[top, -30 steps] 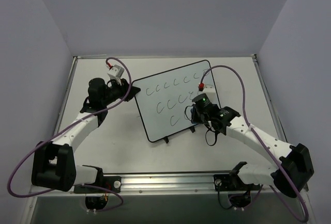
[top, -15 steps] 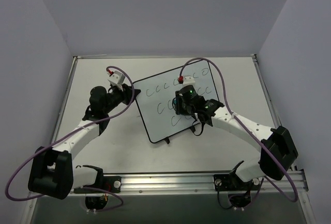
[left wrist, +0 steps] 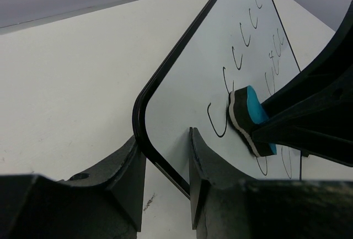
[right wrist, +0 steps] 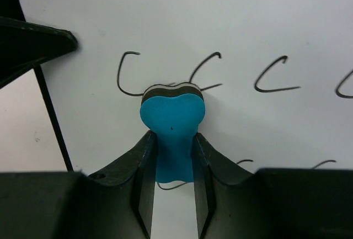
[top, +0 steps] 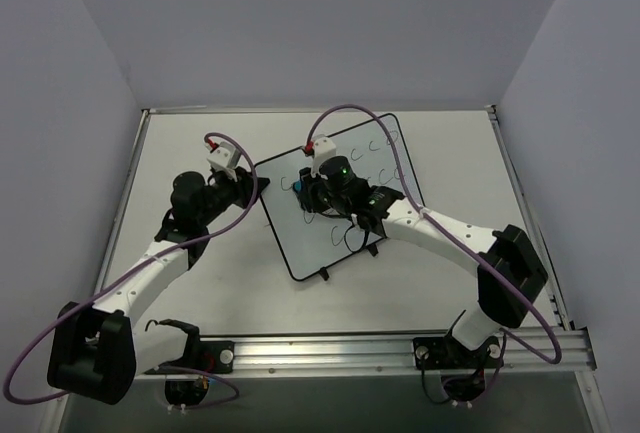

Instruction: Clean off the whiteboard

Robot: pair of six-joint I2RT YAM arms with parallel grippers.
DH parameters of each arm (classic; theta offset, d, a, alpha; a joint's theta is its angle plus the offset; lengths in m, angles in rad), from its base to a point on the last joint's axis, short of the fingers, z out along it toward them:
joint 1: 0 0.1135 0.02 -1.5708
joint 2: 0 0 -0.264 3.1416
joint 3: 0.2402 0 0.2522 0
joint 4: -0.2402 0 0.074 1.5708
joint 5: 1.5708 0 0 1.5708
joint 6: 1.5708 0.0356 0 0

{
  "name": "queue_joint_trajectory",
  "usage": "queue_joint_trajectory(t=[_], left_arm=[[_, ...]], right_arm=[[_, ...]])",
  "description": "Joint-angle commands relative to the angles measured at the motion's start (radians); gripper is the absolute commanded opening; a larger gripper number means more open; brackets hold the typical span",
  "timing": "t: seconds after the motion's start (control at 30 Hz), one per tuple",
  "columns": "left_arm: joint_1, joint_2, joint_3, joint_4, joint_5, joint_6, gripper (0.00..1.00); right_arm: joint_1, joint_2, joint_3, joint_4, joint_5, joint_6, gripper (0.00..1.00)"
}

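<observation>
The whiteboard (top: 300,243) lies tilted on the table, with black "c" marks (top: 385,143) in rows. My left gripper (top: 255,185) is shut on its left corner: in the left wrist view the black frame (left wrist: 144,139) runs between the two fingers (left wrist: 162,150). My right gripper (top: 312,193) is shut on the blue bone-shaped eraser (right wrist: 172,117) and presses its dark felt face on the board (right wrist: 265,24) at the left end of the top row of marks. The eraser also shows in the left wrist view (left wrist: 251,117).
The white table (top: 180,133) is walled by grey panels at the back and sides. A metal rail (top: 330,348) carries the arm bases at the near edge. Purple cables loop above both arms. The board's two black feet (top: 322,273) point toward the rail.
My right gripper has swept the eraser from the board's lower right up and left to the top row's left end. The left arm shifted slightly and the board turned a little.
</observation>
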Motion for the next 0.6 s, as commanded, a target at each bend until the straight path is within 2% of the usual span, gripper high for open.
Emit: queue_joint_trajectory(t=[0.0, 0.33, 0.47, 0.57], left_arm=[[0.004, -0.001, -0.026, -0.102, -0.125, 0.251, 0.02], [0.004, -0.003, -0.027, -0.103, -0.125, 0.268, 0.02], [0.003, -0.007, -0.032, -0.103, -0.117, 0.273, 0.02], [0.001, -0.006, -0.030, -0.105, -0.108, 0.277, 0.02]], right_arm=[[0.033, 0.017, 0.050, 0.089, -0.022, -0.028, 0.00], [0.098, 0.092, 0.150, 0.046, 0.053, -0.054, 0.00], [0.093, 0.116, 0.168, 0.017, 0.116, -0.076, 0.00], [0.056, 0.120, 0.142, 0.035, 0.109, -0.080, 0.00]])
